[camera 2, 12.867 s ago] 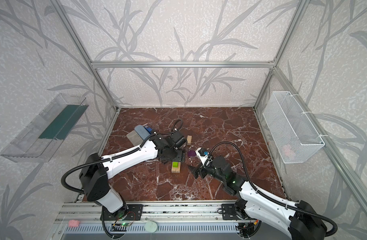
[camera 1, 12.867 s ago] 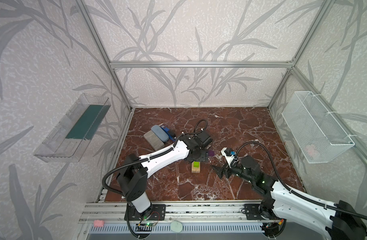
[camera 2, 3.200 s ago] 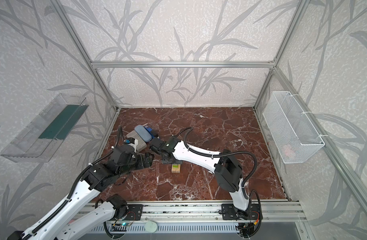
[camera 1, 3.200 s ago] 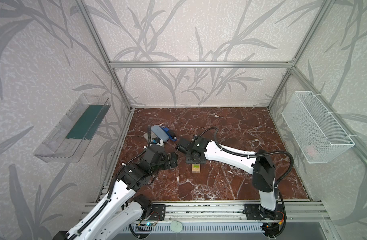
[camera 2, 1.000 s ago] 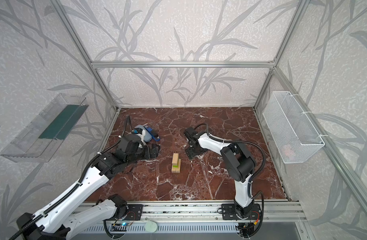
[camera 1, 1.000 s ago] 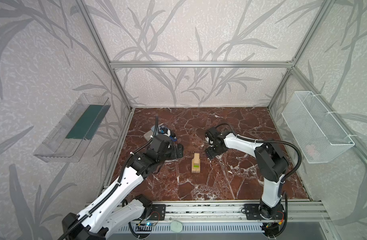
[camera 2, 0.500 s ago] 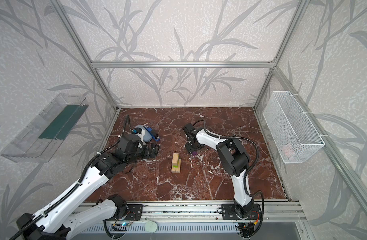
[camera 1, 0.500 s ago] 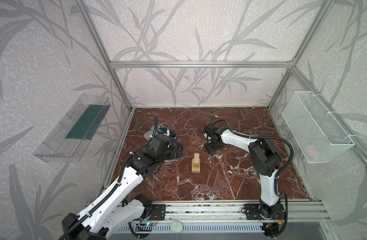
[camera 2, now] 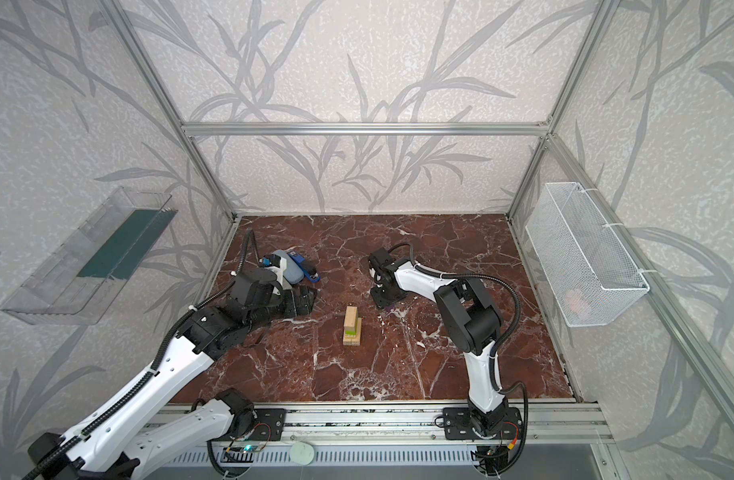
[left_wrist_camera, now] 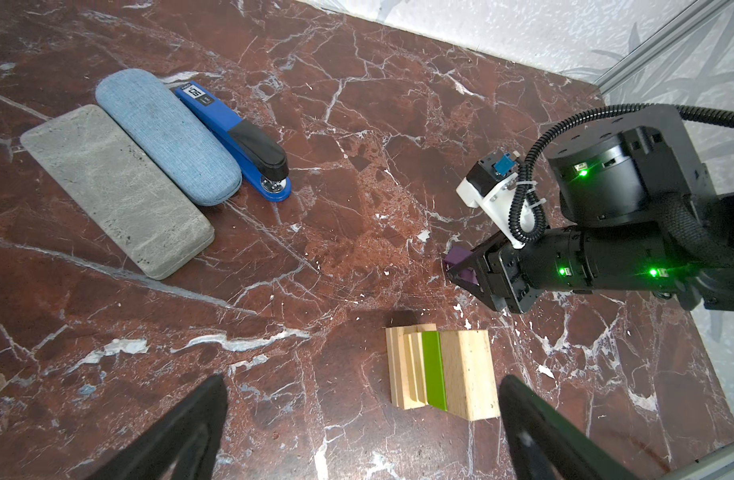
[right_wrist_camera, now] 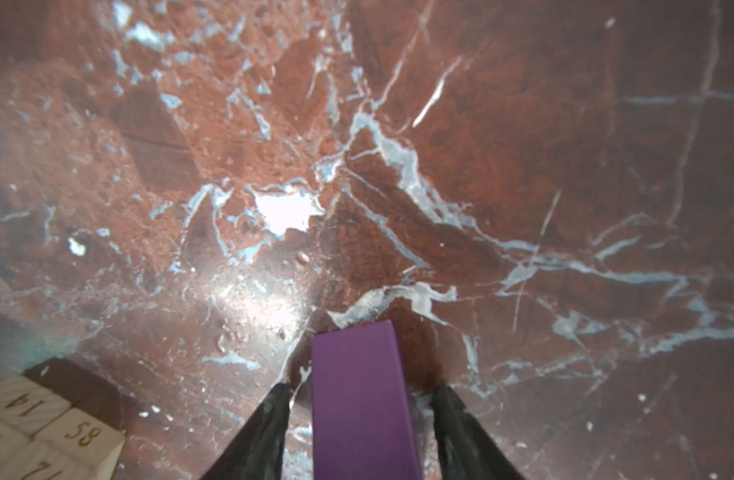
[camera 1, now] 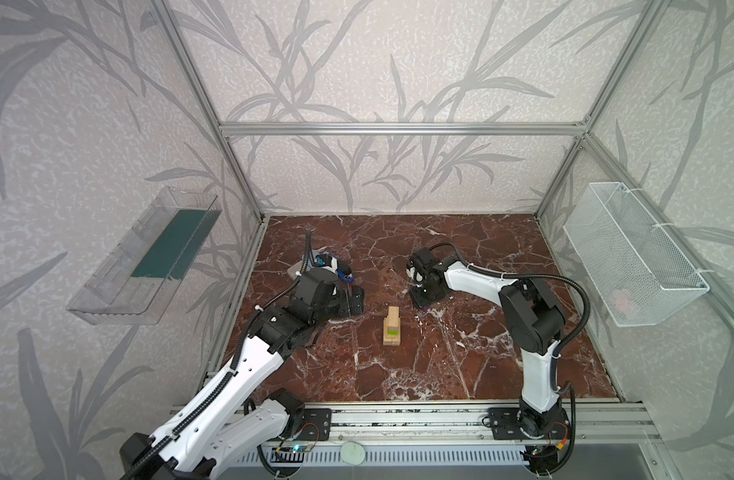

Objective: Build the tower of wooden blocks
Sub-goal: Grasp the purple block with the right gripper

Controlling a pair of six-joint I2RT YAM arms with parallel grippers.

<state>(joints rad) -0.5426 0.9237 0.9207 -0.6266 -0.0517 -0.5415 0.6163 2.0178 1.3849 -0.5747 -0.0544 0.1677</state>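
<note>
The tower (camera 1: 392, 330) (camera 2: 352, 326) is a short stack of pale wood blocks with a lime-green brick (left_wrist_camera: 434, 370) between layers, mid-floor. A purple block (right_wrist_camera: 361, 399) (left_wrist_camera: 457, 257) lies flat on the marble, behind and to the right of the tower. My right gripper (camera 1: 425, 297) (camera 2: 384, 299) (right_wrist_camera: 360, 390) is lowered over it, fingers (right_wrist_camera: 274, 411) straddling it with a small gap on each side, so it is open. My left gripper (camera 1: 355, 301) (left_wrist_camera: 363, 399) hangs wide open and empty left of the tower. Numbered wood blocks (right_wrist_camera: 45, 432) of the tower show in the right wrist view.
A grey case (left_wrist_camera: 116, 191), a blue fabric case (left_wrist_camera: 165, 133) and a blue-and-black stapler (left_wrist_camera: 236, 137) lie together at the back left. A wire basket (camera 1: 631, 257) hangs on the right wall, a clear tray (camera 1: 145, 253) on the left wall.
The right gripper's jaws have narrowed around the purple block and its wrist has settled lower over it. The left arm has risen and shifted; the tower has not moved.
</note>
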